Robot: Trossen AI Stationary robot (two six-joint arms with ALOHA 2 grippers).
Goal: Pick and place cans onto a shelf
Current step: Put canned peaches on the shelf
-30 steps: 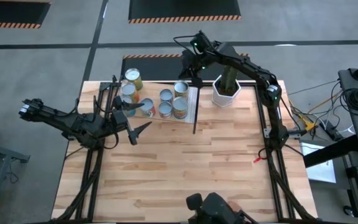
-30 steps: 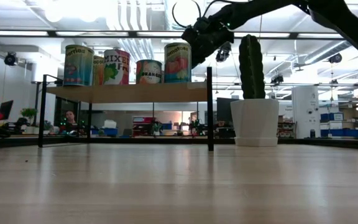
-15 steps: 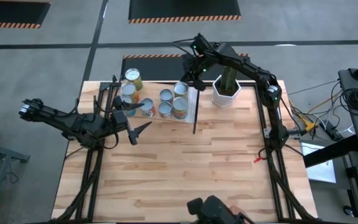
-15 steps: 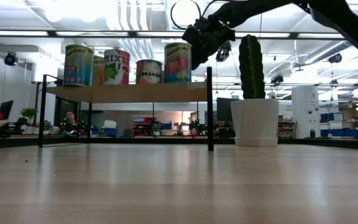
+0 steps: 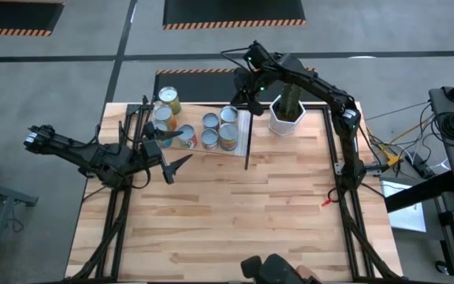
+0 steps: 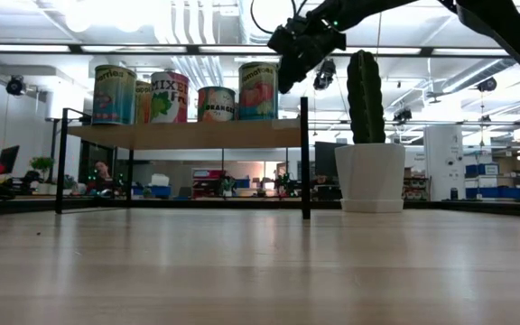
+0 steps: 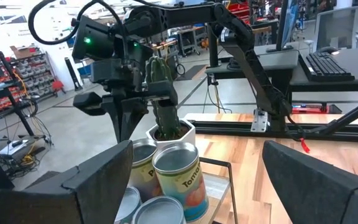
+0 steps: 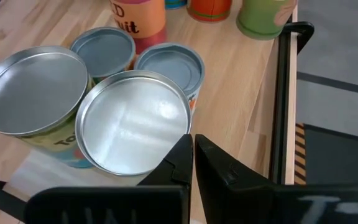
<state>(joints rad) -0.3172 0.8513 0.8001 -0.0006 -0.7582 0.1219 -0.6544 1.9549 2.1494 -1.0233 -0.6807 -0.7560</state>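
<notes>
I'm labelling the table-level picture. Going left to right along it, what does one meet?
Blue-green can → "Mixed" can → orange can → red-and-green can → shut right gripper → cactus in its white pot. The cans stand on the shelf.

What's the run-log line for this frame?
phase: nudging back right can into line | right gripper: shut, empty, above shelf | left gripper: open, waiting left of shelf | cans: upright on shelf
</notes>
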